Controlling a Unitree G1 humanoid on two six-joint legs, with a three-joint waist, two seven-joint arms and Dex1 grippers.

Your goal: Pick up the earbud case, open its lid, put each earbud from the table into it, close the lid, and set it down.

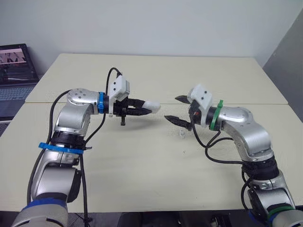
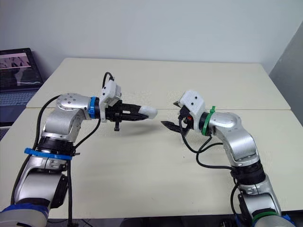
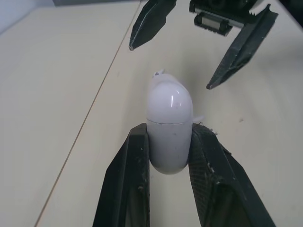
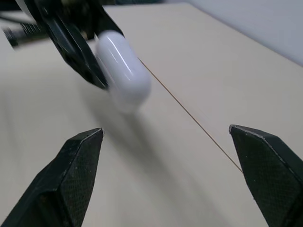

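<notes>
Case [image 3: 169, 109]: shut, in left claw [image 1: 147, 108].
Right claw [image 1: 171, 108]: wide, at its 3 o'clock.
Risk: prying lid may twist case loose.

We see the glossy white earbud case [image 1: 152, 106], lid closed, held level in the left gripper [image 3: 170, 135], pointing to 3 o'clock.
</notes>
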